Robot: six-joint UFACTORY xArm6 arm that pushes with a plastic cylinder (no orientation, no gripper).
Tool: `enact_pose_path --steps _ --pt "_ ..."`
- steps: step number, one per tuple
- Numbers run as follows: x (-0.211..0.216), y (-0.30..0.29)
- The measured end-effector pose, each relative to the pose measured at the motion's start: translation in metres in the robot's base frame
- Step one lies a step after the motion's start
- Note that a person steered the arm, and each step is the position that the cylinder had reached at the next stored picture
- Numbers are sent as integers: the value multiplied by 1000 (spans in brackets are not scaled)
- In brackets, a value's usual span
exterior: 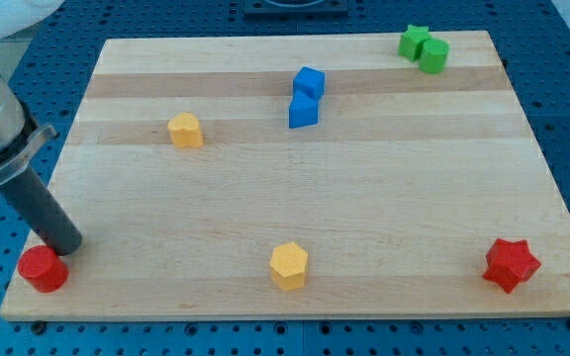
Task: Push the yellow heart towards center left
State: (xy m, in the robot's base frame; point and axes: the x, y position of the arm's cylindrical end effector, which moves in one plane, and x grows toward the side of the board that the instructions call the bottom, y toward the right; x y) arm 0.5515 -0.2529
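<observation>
The yellow heart (pixel 185 130) lies on the wooden board (pixel 295 178) in its upper left part. My tip (pixel 64 246) rests near the board's bottom left corner, just above and right of a red round block (pixel 44 268), almost touching it. The tip is far below and left of the yellow heart. A yellow hexagon block (pixel 289 265) lies near the bottom edge at the middle.
Two blue blocks (pixel 306 96) sit together at the top centre. Two green blocks (pixel 424 47) sit together at the top right corner. A red star (pixel 511 264) lies at the bottom right corner. The board's left edge runs close to the tip.
</observation>
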Motion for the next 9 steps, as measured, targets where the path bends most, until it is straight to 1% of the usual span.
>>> enact_pose_path --steps 1,2,3,4,8,9 --pt "0 0" --pt "-24 24" --pt "-69 62" --pt "-87 91" --pt "-89 93" --pt "-123 109"
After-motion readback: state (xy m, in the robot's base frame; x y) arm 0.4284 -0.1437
